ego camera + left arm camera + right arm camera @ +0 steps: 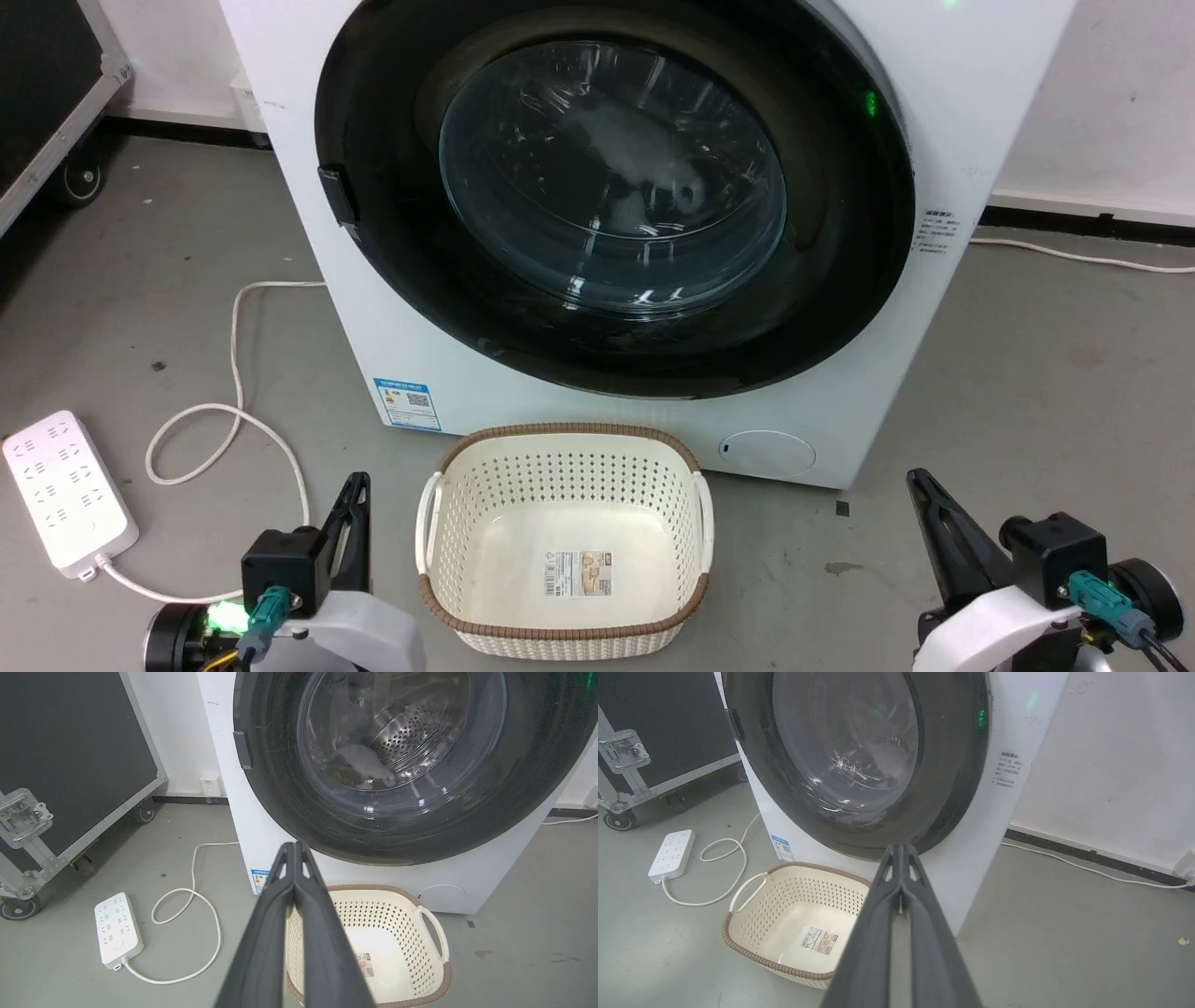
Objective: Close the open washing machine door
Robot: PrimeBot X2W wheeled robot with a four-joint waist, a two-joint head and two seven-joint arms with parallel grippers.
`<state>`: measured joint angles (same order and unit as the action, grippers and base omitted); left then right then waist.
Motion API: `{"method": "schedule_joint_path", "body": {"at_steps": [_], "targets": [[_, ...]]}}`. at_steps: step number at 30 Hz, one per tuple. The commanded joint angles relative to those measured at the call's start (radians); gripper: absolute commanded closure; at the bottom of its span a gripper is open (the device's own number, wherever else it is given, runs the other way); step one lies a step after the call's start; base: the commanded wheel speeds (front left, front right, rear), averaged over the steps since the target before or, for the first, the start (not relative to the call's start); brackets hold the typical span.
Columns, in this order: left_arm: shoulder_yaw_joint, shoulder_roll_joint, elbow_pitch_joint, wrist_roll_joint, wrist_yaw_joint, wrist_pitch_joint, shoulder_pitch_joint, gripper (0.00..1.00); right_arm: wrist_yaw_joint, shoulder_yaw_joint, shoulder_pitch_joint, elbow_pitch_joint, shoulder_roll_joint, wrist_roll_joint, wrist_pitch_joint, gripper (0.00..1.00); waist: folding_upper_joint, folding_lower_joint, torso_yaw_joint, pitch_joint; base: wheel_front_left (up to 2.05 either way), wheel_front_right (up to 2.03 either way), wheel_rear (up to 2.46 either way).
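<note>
L gripper [295, 845] rises from btm edge, both dark fingers pressed together, nothing btwn them. The tips overlap the lower front of the white washing machine [467, 877], just beside its blue label [258, 880]. Washing machine door [280, 793] looks flush w/ the front: glossy black rim, small dark handle [243, 749] on its edge. Thru the glass window [327, 728]: perforated steel drum [411, 732], sth pale [366, 760] lying in it. Cream perforated basket [420, 952] w/ brown rim stands on the grey floor [537, 952] at the machine's foot, a sticker [366, 963] inside. White power strip [117, 931] + looped cord [205, 933] lie on the floor near a black flight case [70, 756] on casters. Wall socket [211, 785] sits just above the floor's back edge.
</note>
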<state>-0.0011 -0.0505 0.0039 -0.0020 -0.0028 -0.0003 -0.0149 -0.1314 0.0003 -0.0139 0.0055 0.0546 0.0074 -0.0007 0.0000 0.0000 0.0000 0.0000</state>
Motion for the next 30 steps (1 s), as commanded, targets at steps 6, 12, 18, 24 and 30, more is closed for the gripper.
{"method": "schedule_joint_path", "body": {"at_steps": [6,12,18,24,30], "targets": [[0.001,0.000,-0.004,0.002,0.003,0.000,0.015,1.00,0.001,0.000,0.014,-0.005,-0.004,-0.007,0.001,1.00,0.0000,0.0000,0.000,0.000,0.00,0.00,0.00],[0.001,0.000,-0.004,0.002,0.003,0.000,0.015,1.00,0.001,0.000,0.014,-0.005,-0.004,-0.007,0.001,1.00,0.0000,0.0000,0.000,0.000,0.00,0.00,0.00],[0.001,0.000,-0.004,0.002,0.003,0.000,0.015,1.00,0.001,0.000,0.014,-0.005,-0.004,-0.007,0.001,1.00,0.0000,0.0000,0.000,0.000,0.00,0.00,0.00],[0.001,0.000,-0.004,0.002,0.003,0.000,0.015,1.00,0.001,0.000,0.014,-0.005,-0.004,-0.007,0.001,1.00,0.0000,0.0000,0.000,0.000,0.00,0.00,0.00],[0.001,0.000,-0.004,0.002,0.003,0.000,0.015,1.00,0.001,0.000,0.014,-0.005,-0.004,-0.007,0.001,1.00,0.0000,0.0000,0.000,0.000,0.00,0.00,0.00]]}}
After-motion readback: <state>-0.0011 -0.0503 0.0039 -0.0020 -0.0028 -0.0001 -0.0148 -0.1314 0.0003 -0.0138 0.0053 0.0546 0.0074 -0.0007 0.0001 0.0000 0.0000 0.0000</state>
